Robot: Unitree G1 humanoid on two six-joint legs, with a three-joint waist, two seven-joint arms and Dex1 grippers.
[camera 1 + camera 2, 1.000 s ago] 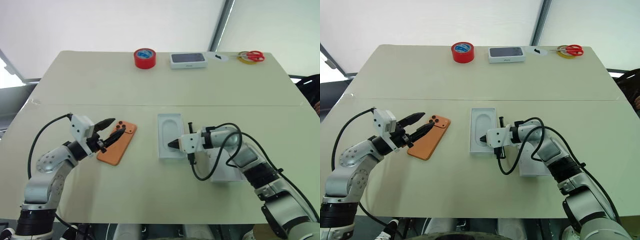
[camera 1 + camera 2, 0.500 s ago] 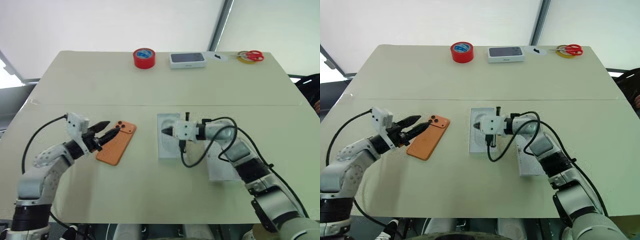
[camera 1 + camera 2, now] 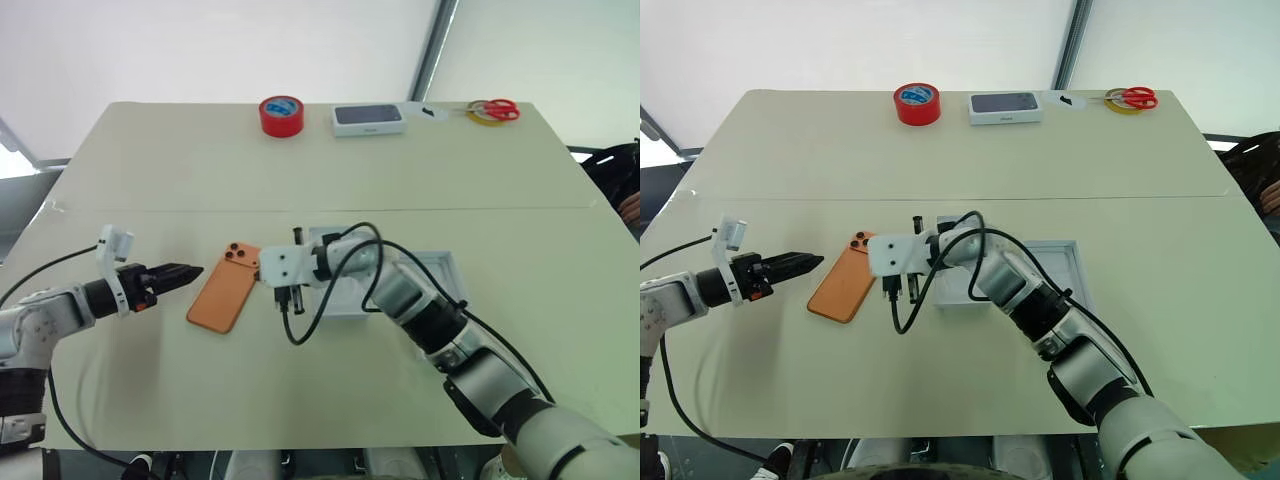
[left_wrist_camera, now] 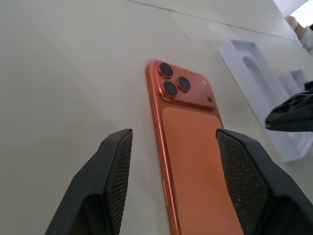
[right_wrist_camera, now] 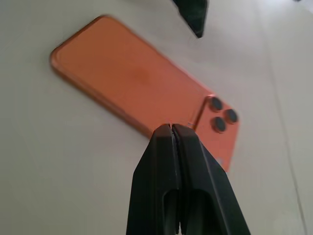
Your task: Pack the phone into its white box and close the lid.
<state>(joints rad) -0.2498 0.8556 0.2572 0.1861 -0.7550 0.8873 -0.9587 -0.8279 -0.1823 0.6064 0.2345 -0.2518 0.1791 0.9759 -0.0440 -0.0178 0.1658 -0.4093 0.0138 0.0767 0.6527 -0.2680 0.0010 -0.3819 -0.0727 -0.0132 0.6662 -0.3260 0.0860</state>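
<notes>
- Our left tool [image 4: 171,186], with two black textured fingers, stands wide apart and grips nothing; seen from the head, it hovers just left of the phone, tips aimed at it.
- Our right tool [image 5: 172,128] has its two black fingers pressed flat together, empty, poised over the phone's long edge near the lens corner; whether it touches the phone we cannot tell.
- The flat orange smartphone with rounded corners [image 3: 224,295] lies back-up on the pale beige surface [image 3: 300,170], between the two tools, its three dark lenses [image 4: 172,83] on a raised corner patch at the far end.
- Just to the right of the phone, behind our right arm, sits a white insert tray with an oval recess [image 4: 254,73].
- Further right a shallow white rectangular shell [image 3: 1065,265] lies open side up, partly hidden by the arm; we cannot tell whether it is the box or the lid.
- Along the far edge of the surface stand a red roll of tape [image 3: 280,114], a small dark-topped white box [image 3: 368,118], and red-handled scissors [image 3: 495,107] lying on a yellow tape ring.
</notes>
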